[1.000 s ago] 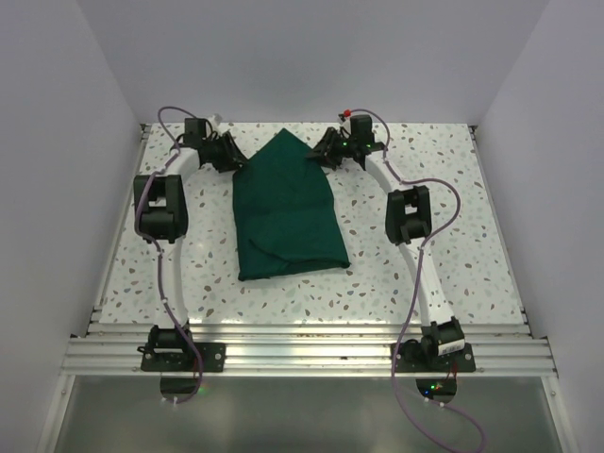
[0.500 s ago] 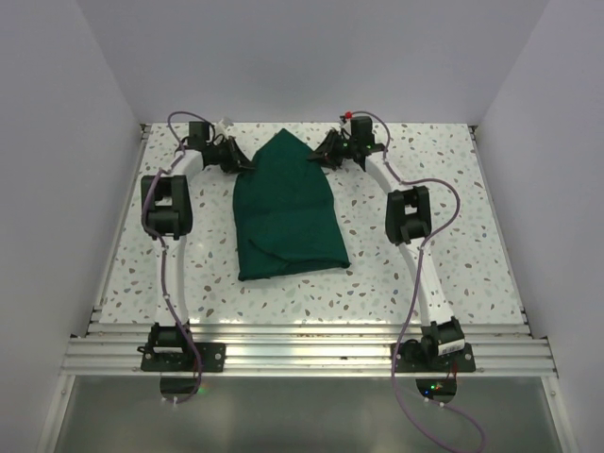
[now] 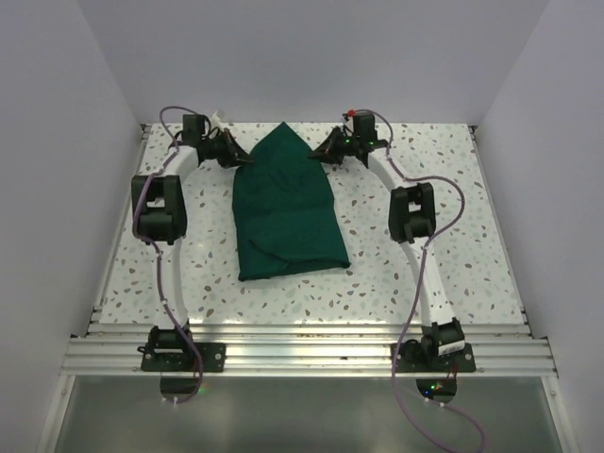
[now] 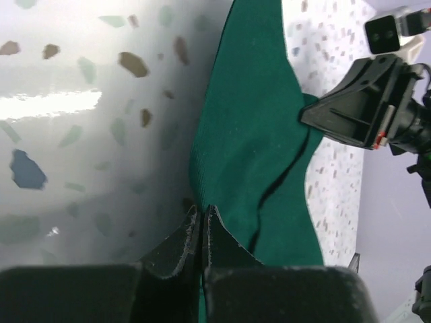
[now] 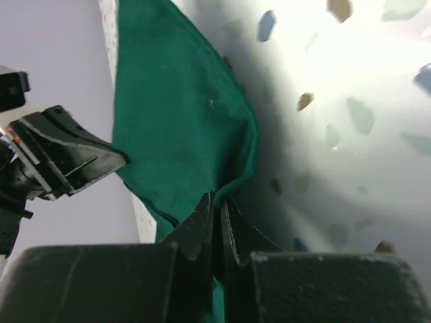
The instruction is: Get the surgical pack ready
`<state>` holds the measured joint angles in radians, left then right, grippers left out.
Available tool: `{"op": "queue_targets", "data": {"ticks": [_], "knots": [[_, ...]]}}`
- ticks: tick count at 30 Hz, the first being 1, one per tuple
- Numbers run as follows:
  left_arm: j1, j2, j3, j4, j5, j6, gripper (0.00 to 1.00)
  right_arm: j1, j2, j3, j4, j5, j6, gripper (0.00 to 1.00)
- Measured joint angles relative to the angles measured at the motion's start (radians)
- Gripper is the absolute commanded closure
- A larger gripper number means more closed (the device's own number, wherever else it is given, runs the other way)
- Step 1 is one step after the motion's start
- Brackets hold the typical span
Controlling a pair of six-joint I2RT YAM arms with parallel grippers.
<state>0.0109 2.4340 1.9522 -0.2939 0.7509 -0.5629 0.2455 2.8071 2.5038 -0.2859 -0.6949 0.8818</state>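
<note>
1. Where its two fingers meet tip to tip with no gap, the left gripper [image 4: 203,214] pinches the left slanting edge of the surgical pack [image 3: 288,212], right at the border between cloth and table [image 3: 453,208].
2. The right gripper [image 5: 217,202] is likewise clamped together, with a raised fold of the green cloth's right slanting edge caught between its tips.
3. Both grips sit at the far end of the cloth, one on each side of its pointed tip.
4. The pack lies mid-table between the two arms, broad and puffy toward the near edge and tapering to that point at the back.
5. Judging from this shape, the wrapping looks partly done. The near part seems to be folded over. The far point and slanting sides are not yet tucked into a neat rectangular bundle.
</note>
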Motion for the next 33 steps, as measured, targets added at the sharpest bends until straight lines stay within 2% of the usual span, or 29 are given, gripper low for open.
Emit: {"op": "queue_targets", "data": {"ticks": [3, 9, 14, 19, 26, 33], "knots": [[0.000, -0.124, -0.074, -0.005, 0.000, -0.003, 1.00, -0.001, -0.083, -0.053, -0.036, -0.006, -0.005, 1.00], [-0.037, -0.426, -0.280, -0.021, -0.012, 0.003, 1.00, -0.001, -0.349, -0.228, -0.149, -0.013, -0.080, 1.00], [-0.101, -0.633, -0.446, -0.063, -0.051, 0.032, 1.00, 0.001, -0.599, -0.451, -0.249, -0.007, -0.187, 0.99], [-0.167, -0.809, -0.619, -0.103, -0.097, 0.051, 1.00, 0.002, -0.771, -0.668, -0.298, -0.004, -0.266, 0.99], [-0.179, -1.039, -0.859, -0.126, -0.151, 0.050, 1.00, 0.018, -0.926, -0.924, -0.340, -0.006, -0.354, 0.95], [-0.192, -1.200, -1.061, -0.112, -0.156, 0.033, 1.00, 0.050, -1.061, -1.124, -0.371, -0.012, -0.440, 0.91]]}}
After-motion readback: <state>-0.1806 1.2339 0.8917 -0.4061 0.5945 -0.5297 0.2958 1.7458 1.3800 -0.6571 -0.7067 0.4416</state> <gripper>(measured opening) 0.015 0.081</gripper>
